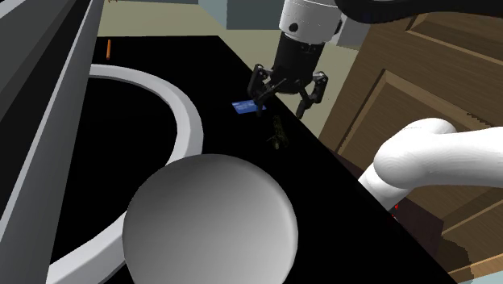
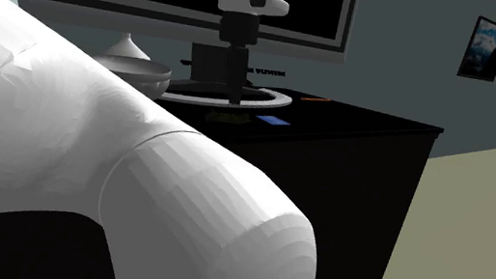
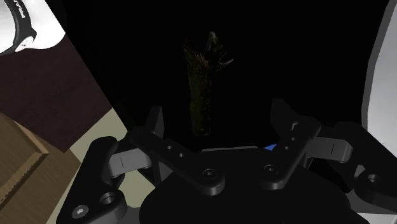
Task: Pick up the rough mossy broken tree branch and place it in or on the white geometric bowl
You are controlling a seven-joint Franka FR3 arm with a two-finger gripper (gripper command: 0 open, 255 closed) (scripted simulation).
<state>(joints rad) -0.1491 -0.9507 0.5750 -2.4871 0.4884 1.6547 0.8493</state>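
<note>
**Jaws spread wide, the gripper point(image 1: 284, 106) hangs over one end of the mossy branch point(image 1: 278, 133) on the black cabinet top point(image 1: 338, 226).**

We see both fingers point(image 3: 156, 125) standing clear of the wood, clasping nothing. The branch lies flat outside the white ring point(image 1: 189, 121), between the ring and the cabinet's edge. A blue card point(image 1: 244, 106) lies just beside the branch on the ring's side. In the wrist view the branch's long axis runs straight out from the gripper, square to the line between the fingers. Its splintered, forked end points away from the hand. The white bowl point(image 1: 209, 222) stands against the ring, well apart from the branch.
</note>
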